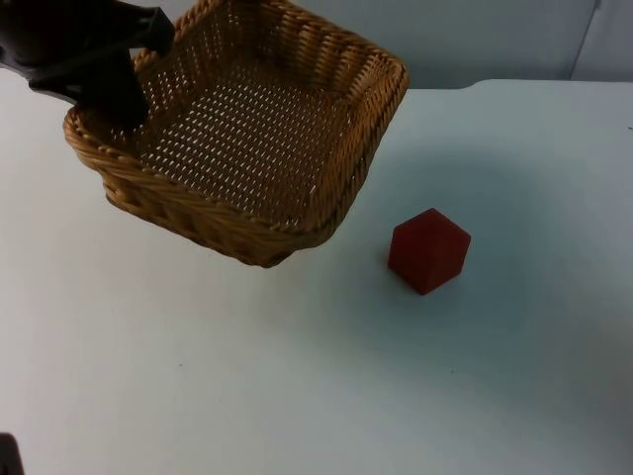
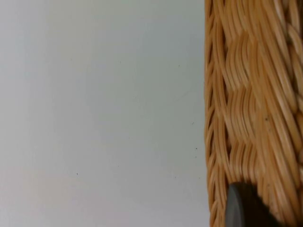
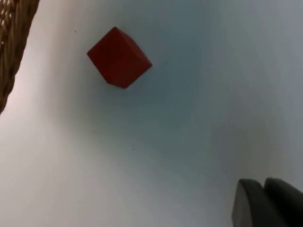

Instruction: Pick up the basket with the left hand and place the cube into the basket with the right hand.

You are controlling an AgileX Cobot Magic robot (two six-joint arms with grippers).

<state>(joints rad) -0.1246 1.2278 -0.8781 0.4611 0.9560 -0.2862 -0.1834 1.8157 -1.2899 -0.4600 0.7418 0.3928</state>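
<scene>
The left end effector [image 1: 127,84] is gripping the wicker basket [image 1: 247,129] by its far left rim, fingers clamped on the weave, and is holding it tilted, its near corner dipping toward the white desk [image 1: 297,376]. The red cube [image 1: 428,250] is sitting on the desk just beside that corner, not touching it. The right end effector [image 3: 265,203] is hanging above the desk, well apart from the cube; whether it is apart or together I cannot tell.
</scene>
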